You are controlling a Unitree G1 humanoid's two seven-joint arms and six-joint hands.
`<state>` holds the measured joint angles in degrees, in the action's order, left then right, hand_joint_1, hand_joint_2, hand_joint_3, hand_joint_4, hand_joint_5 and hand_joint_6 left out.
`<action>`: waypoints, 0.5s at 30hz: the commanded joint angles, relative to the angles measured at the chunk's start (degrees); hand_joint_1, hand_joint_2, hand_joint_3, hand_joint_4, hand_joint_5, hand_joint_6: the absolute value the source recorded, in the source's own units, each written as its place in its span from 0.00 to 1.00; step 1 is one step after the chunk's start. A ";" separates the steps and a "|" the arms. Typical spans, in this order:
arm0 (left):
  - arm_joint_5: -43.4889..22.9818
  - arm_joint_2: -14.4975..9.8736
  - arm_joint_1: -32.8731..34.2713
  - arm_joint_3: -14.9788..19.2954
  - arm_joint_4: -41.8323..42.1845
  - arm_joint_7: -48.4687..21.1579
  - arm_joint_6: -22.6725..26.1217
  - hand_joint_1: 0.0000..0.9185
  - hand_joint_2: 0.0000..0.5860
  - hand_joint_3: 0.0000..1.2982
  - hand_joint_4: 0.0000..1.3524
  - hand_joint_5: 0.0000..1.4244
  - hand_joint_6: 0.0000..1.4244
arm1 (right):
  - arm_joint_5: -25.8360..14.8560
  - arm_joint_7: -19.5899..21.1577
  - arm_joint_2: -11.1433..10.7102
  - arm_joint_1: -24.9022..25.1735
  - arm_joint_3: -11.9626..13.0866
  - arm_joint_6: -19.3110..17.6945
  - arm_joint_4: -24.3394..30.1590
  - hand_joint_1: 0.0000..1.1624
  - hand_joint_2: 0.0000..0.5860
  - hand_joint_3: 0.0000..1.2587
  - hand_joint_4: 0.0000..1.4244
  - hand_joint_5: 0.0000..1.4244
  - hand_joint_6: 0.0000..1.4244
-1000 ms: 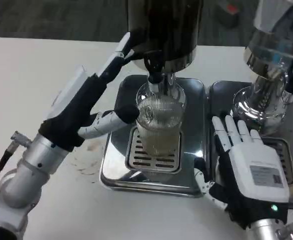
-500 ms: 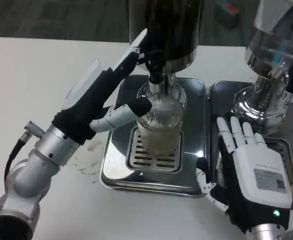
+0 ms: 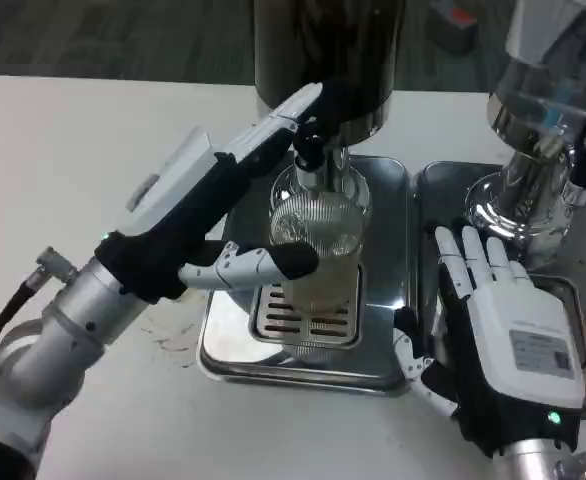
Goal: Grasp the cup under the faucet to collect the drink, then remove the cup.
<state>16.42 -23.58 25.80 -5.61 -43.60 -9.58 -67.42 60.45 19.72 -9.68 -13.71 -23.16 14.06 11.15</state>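
Observation:
A ribbed clear glass cup holding pale drink stands on the grate of the steel drip tray, right under the faucet of the dark dispenser. My left hand reaches in from the lower left. Its fingers stretch straight past the cup's left side up to the dispenser's base, and its thumb lies across the cup's front. The cup sits between thumb and fingers, not clasped. My right hand hovers palm down, fingers apart, just right of the tray and holding nothing.
A second, silver dispenser stands at the back right on its own steel tray, partly under my right hand. White table spreads to the left. Small stains mark the table by the tray's left edge.
My left hand has pushed forward and to the right. Its thumb slid from the cup's left edge across its front, and the fingers reached further along the dispenser base. The right hand barely shifted.

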 commanded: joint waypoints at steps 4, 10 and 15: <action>9.27 -1.69 -2.35 -1.18 3.00 5.35 -1.44 0.00 0.18 0.05 0.00 0.14 0.08 | -1.06 0.16 -0.39 0.74 0.23 -1.21 -0.85 0.42 0.85 0.06 0.01 0.02 0.07; 17.86 -3.51 -3.33 -1.23 6.86 12.12 -1.17 0.00 0.18 0.05 0.00 0.14 0.08 | -1.34 -0.14 -0.39 0.74 0.30 -0.96 -0.90 0.42 0.85 0.06 0.01 0.02 0.07; 24.83 -4.72 -3.69 -2.79 9.04 18.42 0.72 0.00 0.18 0.05 0.00 0.14 0.08 | -1.79 -0.36 -0.44 1.00 0.48 -1.00 -1.02 0.42 0.85 0.06 0.01 0.03 0.08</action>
<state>36.90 -27.28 23.35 -5.83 -35.42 7.91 -66.29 59.24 19.67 -9.82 -13.07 -23.09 13.25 10.77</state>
